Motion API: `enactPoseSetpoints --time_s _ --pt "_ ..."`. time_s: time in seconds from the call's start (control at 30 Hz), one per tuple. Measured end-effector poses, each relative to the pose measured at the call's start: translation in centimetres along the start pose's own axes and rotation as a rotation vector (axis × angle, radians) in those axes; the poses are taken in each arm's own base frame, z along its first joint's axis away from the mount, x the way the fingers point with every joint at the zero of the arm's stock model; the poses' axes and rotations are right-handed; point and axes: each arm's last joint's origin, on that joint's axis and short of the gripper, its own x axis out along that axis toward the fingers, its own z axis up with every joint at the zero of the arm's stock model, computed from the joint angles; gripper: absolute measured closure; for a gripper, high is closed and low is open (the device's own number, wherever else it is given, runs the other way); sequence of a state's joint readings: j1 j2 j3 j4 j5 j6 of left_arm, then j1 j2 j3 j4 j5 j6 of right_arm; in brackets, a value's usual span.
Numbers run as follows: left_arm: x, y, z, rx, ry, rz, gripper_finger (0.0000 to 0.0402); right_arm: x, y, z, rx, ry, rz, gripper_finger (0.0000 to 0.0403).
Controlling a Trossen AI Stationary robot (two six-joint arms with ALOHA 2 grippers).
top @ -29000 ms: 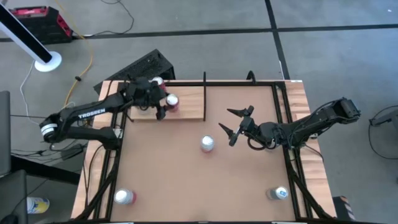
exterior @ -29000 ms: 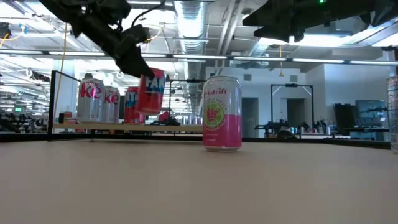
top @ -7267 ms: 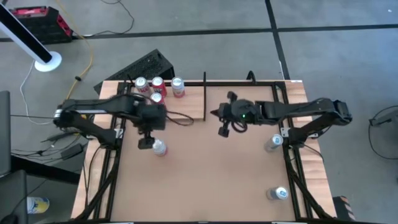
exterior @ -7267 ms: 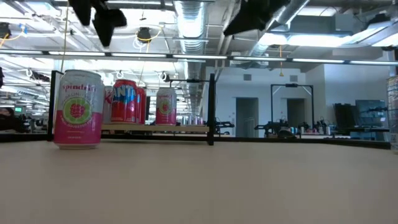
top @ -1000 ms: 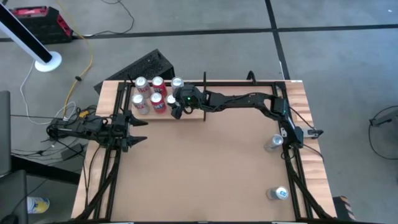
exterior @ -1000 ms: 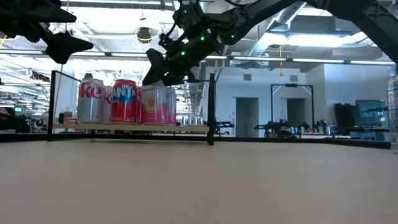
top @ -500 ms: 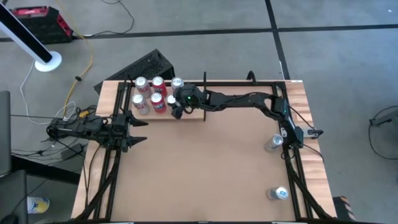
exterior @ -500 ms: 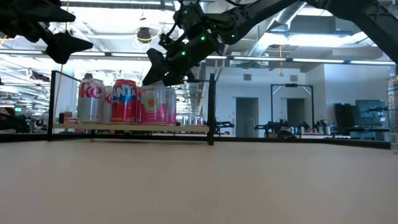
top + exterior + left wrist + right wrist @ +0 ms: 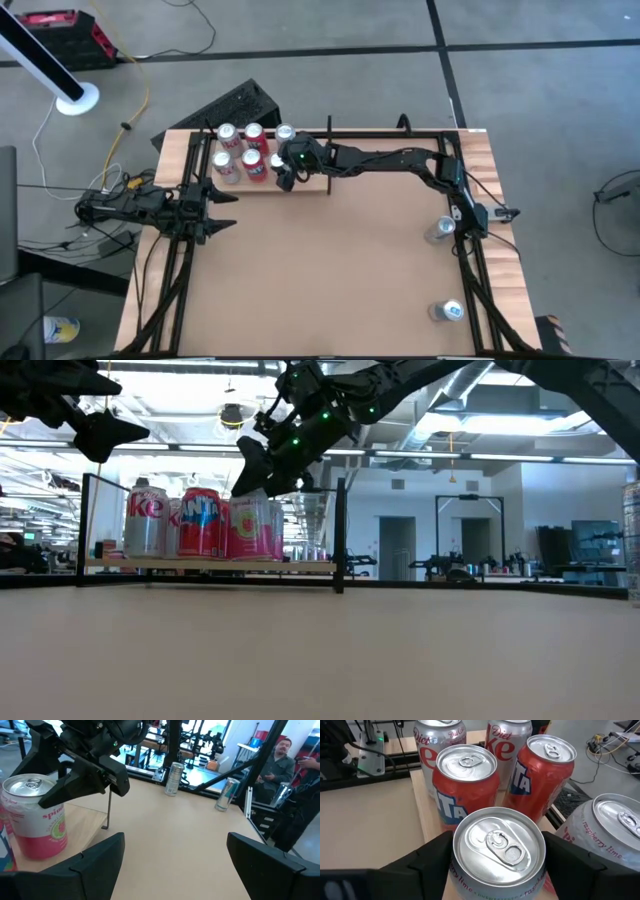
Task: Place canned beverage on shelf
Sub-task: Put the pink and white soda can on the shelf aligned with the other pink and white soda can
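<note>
Right wrist view | right hand fingers astride pink can, not clamped | left hand open

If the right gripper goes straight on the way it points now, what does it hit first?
The right gripper straddles the pink-and-silver can on the shelf, fingers open either side. Going straight on, it would probably meet the red Fanta can just beyond, though depth is hard to judge.

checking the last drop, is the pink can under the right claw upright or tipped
Upright: the pink can stands on its base on the shelf, lid facing up between the right claw fingers.
</note>
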State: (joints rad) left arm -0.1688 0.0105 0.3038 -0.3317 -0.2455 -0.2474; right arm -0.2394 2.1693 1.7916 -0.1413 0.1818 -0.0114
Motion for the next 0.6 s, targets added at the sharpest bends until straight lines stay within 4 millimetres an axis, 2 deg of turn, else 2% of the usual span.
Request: enactPoseSetpoints --time_s 0.17,0.6 --pt "0.0 0.0 0.0 0.0 0.0 0.001 0.0065 0.01 -0.01 0.0 0.003 0.001 -0.003 0.0063" --pt "0.0 0.0 0.0 0.0 -0.001 0.001 0.0065 0.08 -0.29 -0.28 -0.025 0.027 -0.01 0.0053"
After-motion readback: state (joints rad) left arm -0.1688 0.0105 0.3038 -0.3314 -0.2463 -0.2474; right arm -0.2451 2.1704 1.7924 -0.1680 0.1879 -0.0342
